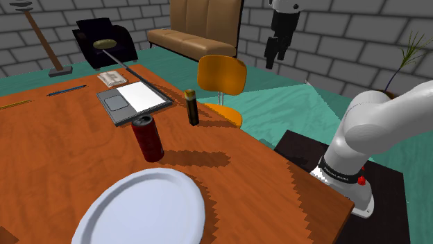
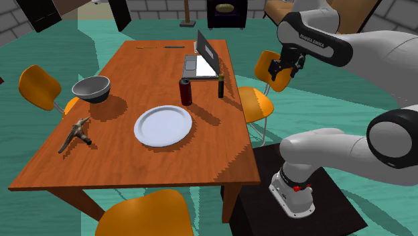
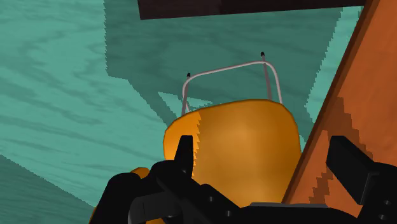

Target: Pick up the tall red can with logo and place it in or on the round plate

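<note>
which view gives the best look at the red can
The shoulder view: the red can stands close and unblocked, upright on the table between the laptop and the plate. The second exterior view has it farther off, near the plate. The wrist view looks at an orange chair and the table's edge.

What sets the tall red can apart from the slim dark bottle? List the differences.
Colour: the tall red can is deep red; the slim dark bottle is blackish with a yellowish top. Girth: the can is wider, the bottle narrower. Place: the can stands nearer the round white plate; the bottle nearer the wooden table edge. Both stand upright.
</note>
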Robot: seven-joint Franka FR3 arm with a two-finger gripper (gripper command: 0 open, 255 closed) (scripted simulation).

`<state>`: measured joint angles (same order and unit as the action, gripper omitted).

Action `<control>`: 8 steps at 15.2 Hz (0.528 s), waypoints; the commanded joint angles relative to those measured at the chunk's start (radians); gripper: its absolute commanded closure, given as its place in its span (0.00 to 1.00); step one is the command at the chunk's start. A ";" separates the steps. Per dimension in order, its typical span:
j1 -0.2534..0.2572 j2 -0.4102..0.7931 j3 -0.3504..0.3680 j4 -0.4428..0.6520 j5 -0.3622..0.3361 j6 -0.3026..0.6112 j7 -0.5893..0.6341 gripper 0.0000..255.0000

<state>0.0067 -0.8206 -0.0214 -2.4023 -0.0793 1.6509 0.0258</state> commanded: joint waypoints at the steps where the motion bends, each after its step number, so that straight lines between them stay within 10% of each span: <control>1: 0.000 0.000 0.000 0.000 0.000 0.000 0.000 0.00; 8: 0.054 0.149 0.124 0.063 0.089 0.068 0.136 0.00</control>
<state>0.0536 -0.6999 0.0849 -2.3578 -0.0024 1.7108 0.1413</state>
